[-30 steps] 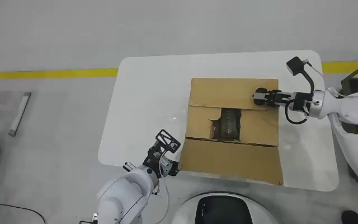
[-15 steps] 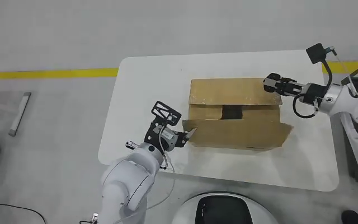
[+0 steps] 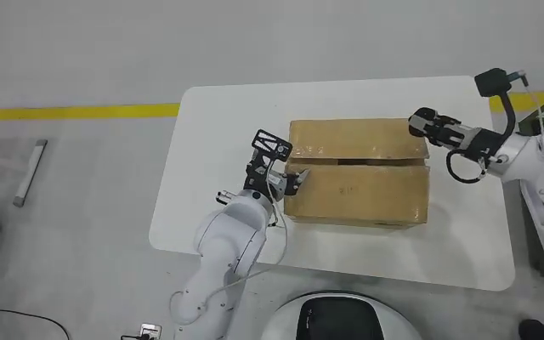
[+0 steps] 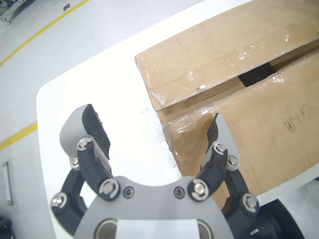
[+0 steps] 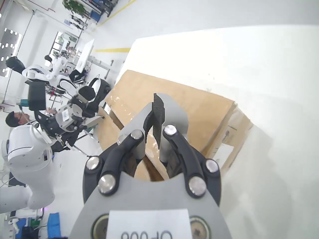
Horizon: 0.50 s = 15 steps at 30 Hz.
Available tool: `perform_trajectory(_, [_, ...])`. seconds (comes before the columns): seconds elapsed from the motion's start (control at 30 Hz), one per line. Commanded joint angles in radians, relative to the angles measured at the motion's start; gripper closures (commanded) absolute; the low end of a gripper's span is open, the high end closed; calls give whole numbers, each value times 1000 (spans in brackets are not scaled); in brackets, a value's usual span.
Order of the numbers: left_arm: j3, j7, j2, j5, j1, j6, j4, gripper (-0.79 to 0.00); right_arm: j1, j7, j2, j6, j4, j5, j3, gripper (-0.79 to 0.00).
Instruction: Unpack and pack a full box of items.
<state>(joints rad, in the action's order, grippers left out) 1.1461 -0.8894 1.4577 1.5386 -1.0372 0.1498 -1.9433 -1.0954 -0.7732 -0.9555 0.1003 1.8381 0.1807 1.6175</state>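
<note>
Occupying most of the top view, the white table (image 3: 221, 153) with rounded corners carries the task's thing, a brown cardboard box (image 3: 357, 174), which lies toward the table's right half, long side across.

Both top flaps (image 4: 261, 115) of the box are folded down and nearly meet. Between them runs a narrow seam with a dark notch (image 4: 256, 74) at its middle, through which the contents cannot be made out. Torn clear tape (image 4: 189, 123) clings to the flap edges, and the near flap bears a handwritten mark (image 4: 297, 119).

Left gripper (image 3: 293, 181) (image 4: 152, 115): released, jaws spread wide, empty, at the box's left end by the seam. One finger stands against the corner of the near flap, the other over bare table; contact with the cardboard cannot be told.

Right gripper (image 3: 418, 119) (image 5: 157, 105): clenched, its ribbed pads pressed together with nothing between them, poised over the box's far right corner.

On the grey floor beyond the table runs a yellow line (image 3: 85, 110). A short grey bar (image 3: 28, 172) lies on the floor well apart from the table, on its left.
</note>
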Motion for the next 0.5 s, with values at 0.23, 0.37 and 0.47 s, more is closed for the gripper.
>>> perform_trajectory(0.23, [-9,5,-1,15,-3,7,9,-785,-98,304,-20,34,86,297,-163,0])
perform_trajectory(0.37, [-6,-3,-2,25,-4,6,13,-785,-88,367,-32,-9,63,472,-276,0])
perform_trajectory(0.47, [-5,-24,-3,41,-8,1,20,-785,-84,391,-41,-30,40,513,-331,0])
